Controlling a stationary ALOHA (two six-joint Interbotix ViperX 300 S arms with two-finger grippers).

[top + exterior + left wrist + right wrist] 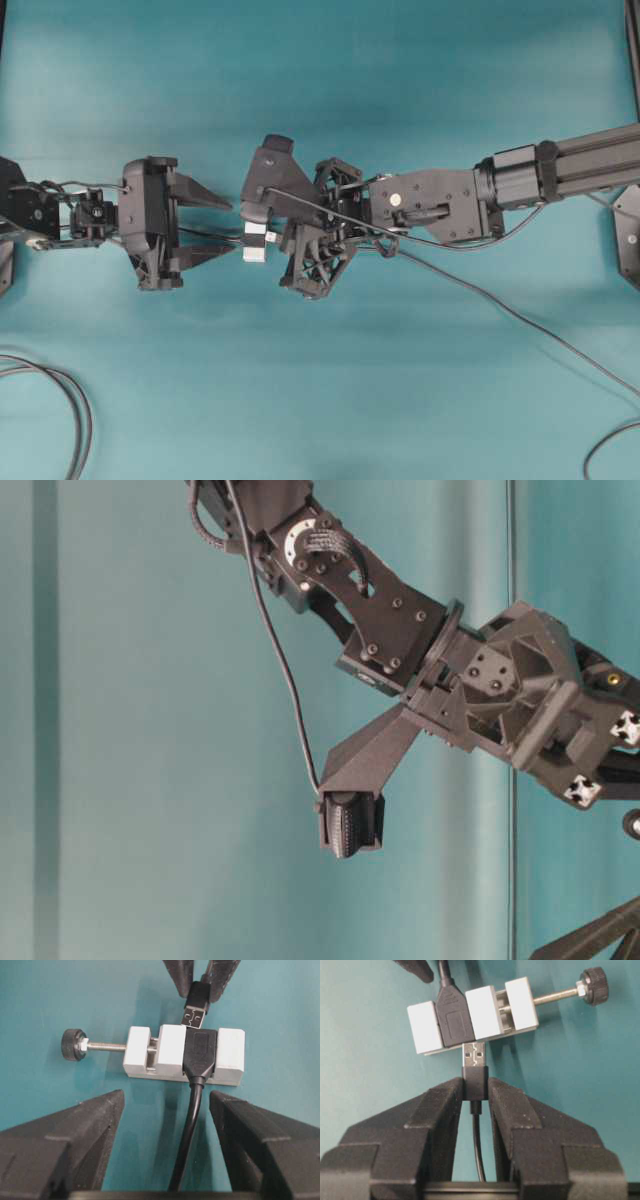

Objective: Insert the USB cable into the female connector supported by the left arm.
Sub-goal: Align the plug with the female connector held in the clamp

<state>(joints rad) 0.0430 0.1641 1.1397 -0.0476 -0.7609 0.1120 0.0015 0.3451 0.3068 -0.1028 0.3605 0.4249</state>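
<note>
The plug (474,1055) of the USB cable (477,1132) sat pinched between the right gripper (475,1091) fingers, its metal tip standing out past the fingertips and meeting the mouth of the female connector (454,1019). In the right wrist view the tip touched or had just entered the socket — which of the two could not be told. The connector's black body was clamped in a small white vise (185,1055), whose screw and knob (74,1044) stuck out to one side.

The left gripper (165,1110) had its jaws spread wide, one finger on each side of the connector's cable (192,1125), with the vise lying just beyond the fingertips. Neither finger touched the vise or the cable, so the connector looked unsupported apart from resting on the teal table (400,80).

That seemed the main risk: a push from the right arm would likely slide the vise toward the left gripper instead of seating the plug. In the left wrist view the plug also looked slightly tilted against the socket — if pressed that way it might jam on the rim, or twist within the pinch, since the fingers held only its black housing.
</note>
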